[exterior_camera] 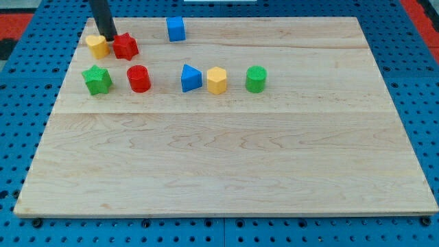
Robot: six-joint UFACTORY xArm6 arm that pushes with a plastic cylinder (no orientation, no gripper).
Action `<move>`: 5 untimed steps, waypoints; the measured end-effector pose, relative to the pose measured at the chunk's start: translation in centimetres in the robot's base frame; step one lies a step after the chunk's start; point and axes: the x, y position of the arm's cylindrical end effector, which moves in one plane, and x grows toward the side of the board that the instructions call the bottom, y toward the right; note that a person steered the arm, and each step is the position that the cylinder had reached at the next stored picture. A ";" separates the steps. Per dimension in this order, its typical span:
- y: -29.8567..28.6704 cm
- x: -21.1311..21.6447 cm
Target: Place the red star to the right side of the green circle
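Note:
The red star (125,46) lies near the board's top left corner. The green circle (256,79) stands far to its right, in the upper middle of the board. My tip (108,38) rests just left of the red star, touching or nearly touching it, between the star and a yellow block (97,46). The dark rod rises from the tip out of the view's top.
A blue cube (176,29) sits at the top. In a row with the green circle are a green star (97,79), a red cylinder (138,78), a blue triangle (191,78) and a yellow hexagon (217,80). The wooden board (226,165) lies on a blue pegboard.

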 end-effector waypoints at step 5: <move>19.3 -1.4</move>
